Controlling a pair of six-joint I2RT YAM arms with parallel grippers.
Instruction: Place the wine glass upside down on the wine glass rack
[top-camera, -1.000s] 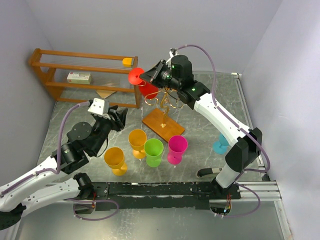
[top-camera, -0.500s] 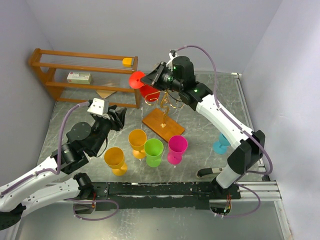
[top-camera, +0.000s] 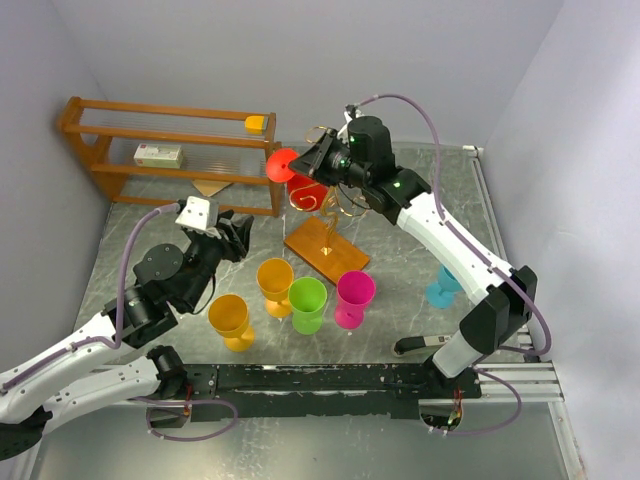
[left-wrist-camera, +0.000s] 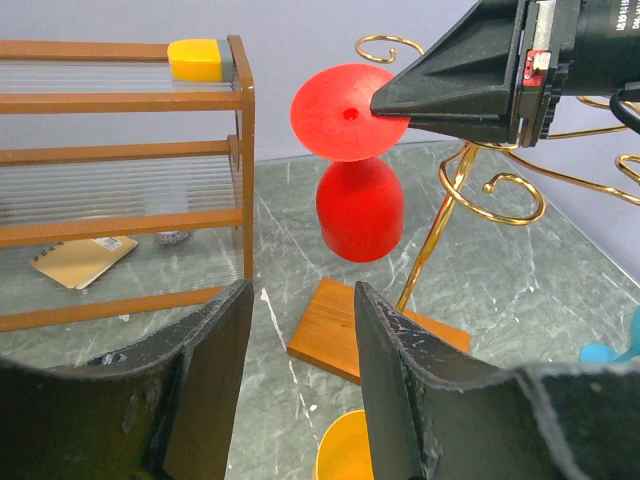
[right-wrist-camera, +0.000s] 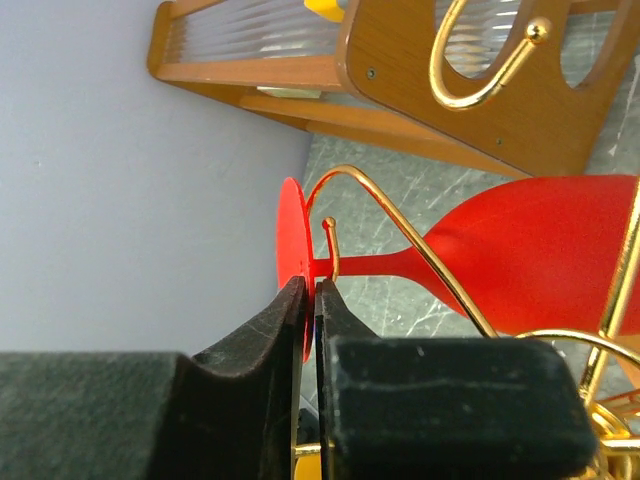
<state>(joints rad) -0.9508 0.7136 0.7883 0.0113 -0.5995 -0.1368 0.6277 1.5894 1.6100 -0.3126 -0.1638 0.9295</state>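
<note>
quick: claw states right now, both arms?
Left claw: open, holding nothing.
Right claw: closed on the foot of the red wine glass.

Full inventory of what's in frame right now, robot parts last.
red wine glass: 1, red, upside down, stem inside a rack curl
wine glass rack: 1, gold wire on orange-brown base, table centre
orange goblets: 2, orange, upright, near left of rack
green goblet: 1, green, right of orange
pink goblet: 1, pink, right of green
blue goblet: 1, blue, partly hidden behind right arm
wooden shelf unit: 1, brown, back left
yellow block: 1, yellow, top shelf
box: 1, white-green, middle shelf
card: 1, tan, under shelf
table: 1, grey marble
left gripper: 1, black, open, empty
right gripper: 1, black, closed on glass foot
</note>
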